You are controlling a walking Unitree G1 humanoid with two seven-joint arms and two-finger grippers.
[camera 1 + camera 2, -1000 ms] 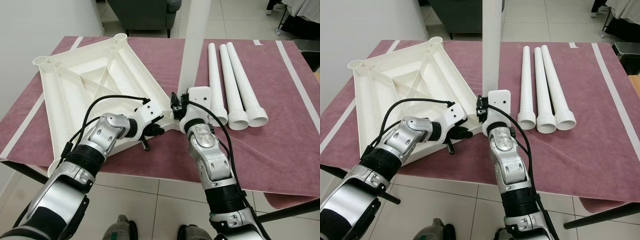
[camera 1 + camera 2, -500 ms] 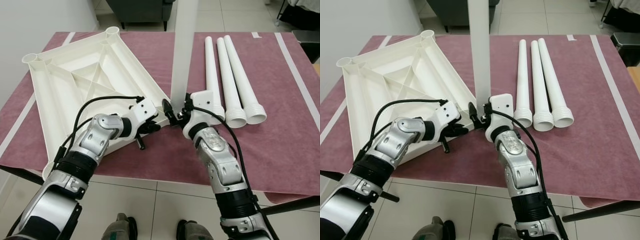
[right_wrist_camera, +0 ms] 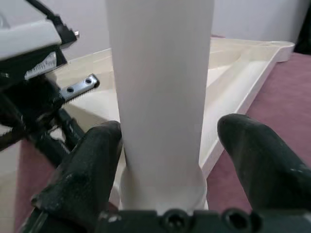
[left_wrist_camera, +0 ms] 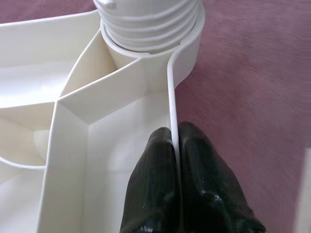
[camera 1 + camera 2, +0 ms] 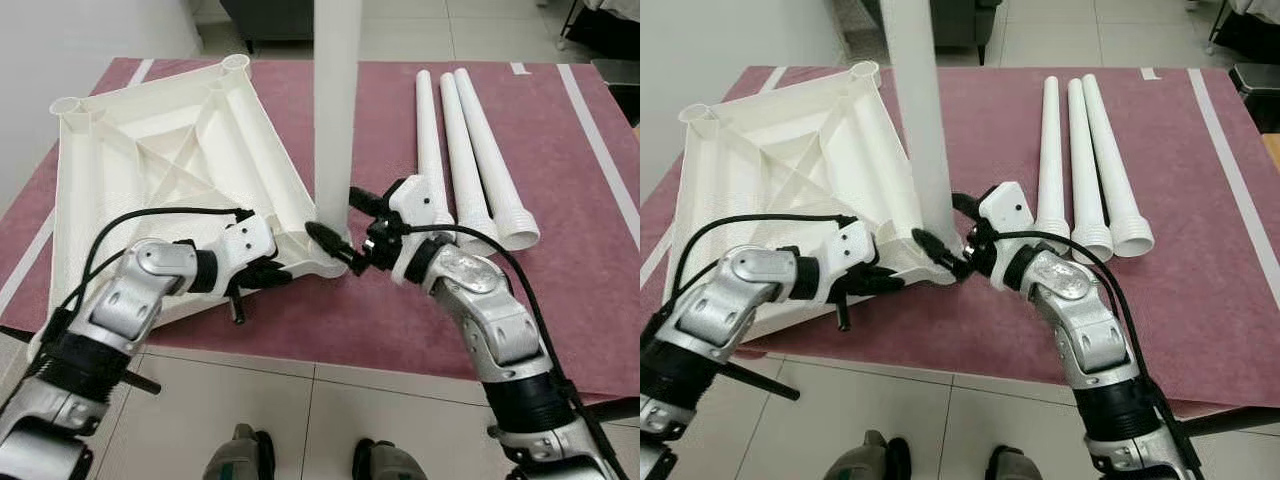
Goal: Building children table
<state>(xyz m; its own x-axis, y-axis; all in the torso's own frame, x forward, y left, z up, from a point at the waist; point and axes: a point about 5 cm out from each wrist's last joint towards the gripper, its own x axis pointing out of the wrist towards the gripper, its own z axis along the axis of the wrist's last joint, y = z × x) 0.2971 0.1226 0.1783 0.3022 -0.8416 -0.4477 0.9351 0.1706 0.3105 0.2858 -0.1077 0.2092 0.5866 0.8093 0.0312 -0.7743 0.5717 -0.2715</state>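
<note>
On our maroon cloth (image 5: 600,260), left gripper (image 4: 174,145) pinches the tabletop (image 5: 140,190) rim; right gripper (image 5: 345,228) straddles the upright leg (image 5: 335,110), unclenched

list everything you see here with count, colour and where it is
tabletop: 1, white, upside down on the left of the cloth, ribbed underside up
standing leg: 1, white, upright in the tabletop's near corner socket
loose legs: 3, white, lying side by side on the right of the cloth
cloth: 1, dark pink with pale stripes, covering the work table
armchair: 1, dark grey, on the floor beyond the table
floor: pale tiles
left pincer: 1, black fingers shut on the tabletop's rim near the socket
right pincer: 1, black fingers open either side of the standing leg's base
robot feet: 2, dark, on the floor below
</note>
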